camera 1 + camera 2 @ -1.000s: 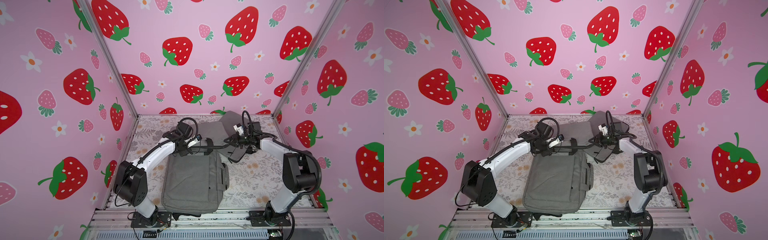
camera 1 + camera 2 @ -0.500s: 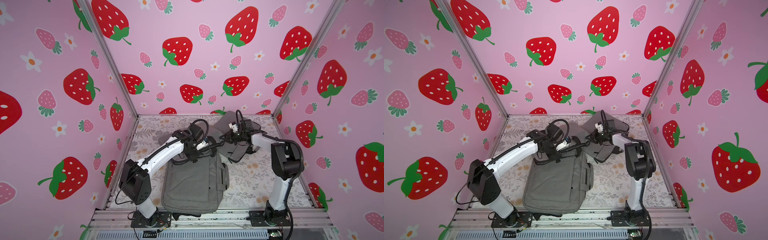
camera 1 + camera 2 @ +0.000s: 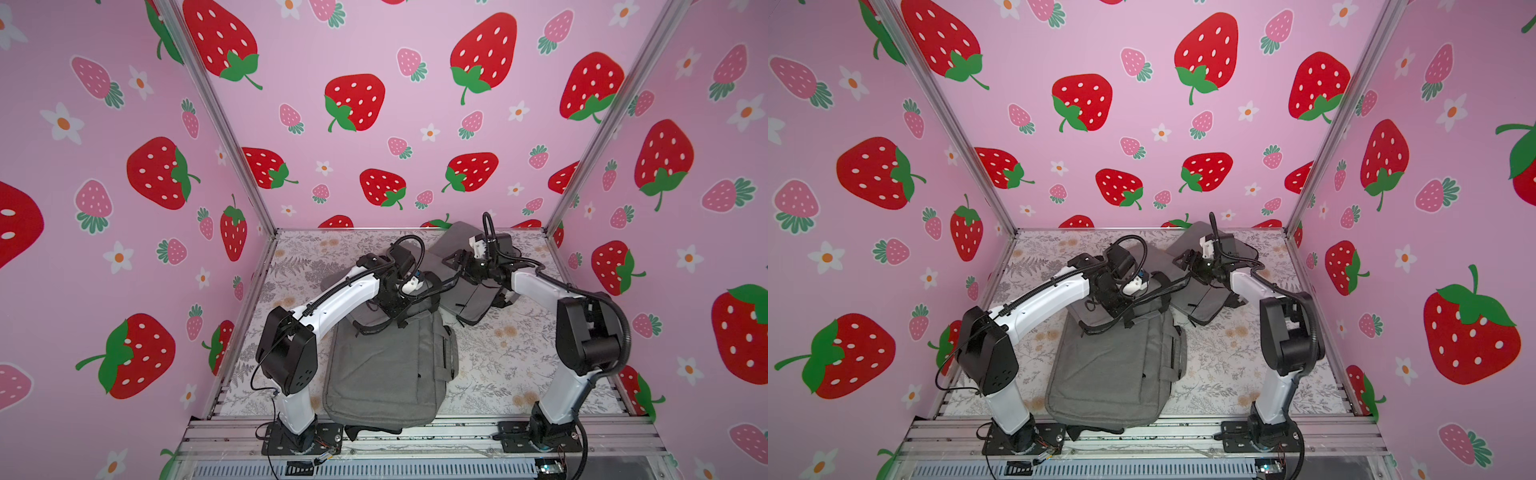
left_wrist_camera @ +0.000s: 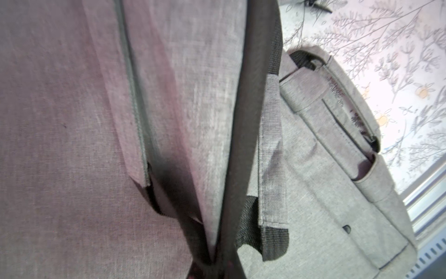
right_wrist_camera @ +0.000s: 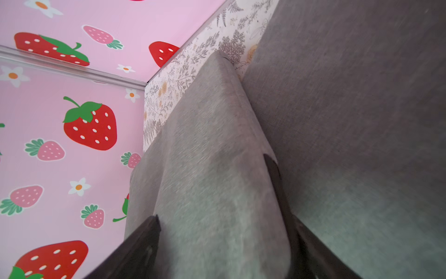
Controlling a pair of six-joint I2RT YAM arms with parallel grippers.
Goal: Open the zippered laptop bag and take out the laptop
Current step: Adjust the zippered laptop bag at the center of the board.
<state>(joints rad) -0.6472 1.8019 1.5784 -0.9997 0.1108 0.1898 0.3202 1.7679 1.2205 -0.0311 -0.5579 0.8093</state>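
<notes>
The floral table (image 3: pixel 519 365) fills the booth floor, with 2 arm bases bolted at its 7 and 5 o'clock edge. The grey bag (image 3: pixel 386 365) (image 3: pixel 1113 365) lies flat at the centre, its near end overhanging the 6 o'clock rail and its far end bunched up under the left arm. A 2nd grey fabric piece (image 3: pixel 469 299) (image 3: pixel 1200 299), perhaps a sleeve or flap, lies at 1 o'clock, just beside the bag's far corner.

The left gripper (image 3: pixel 401 316) (image 3: pixel 1117 309) sits on the bag's 12 o'clock end, clenched. In the left wrist view a black strap (image 4: pixel 246 120) and a pinch of grey cloth narrow toward it, so it appears to be pinching the strap.

The right gripper (image 3: pixel 453 262) (image 3: pixel 1185 257) (image 5: pixel 212 188) hangs over the 2nd piece at 1 o'clock, released. Its dark fingers (image 5: pixel 142 246) stand wide apart on either side of a raised grey fold.

The bag's handle (image 3: pixel 451 353) lies along its 3 o'clock side. A pocket zipper (image 4: pixel 347 125) runs along that side in the left wrist view.
</notes>
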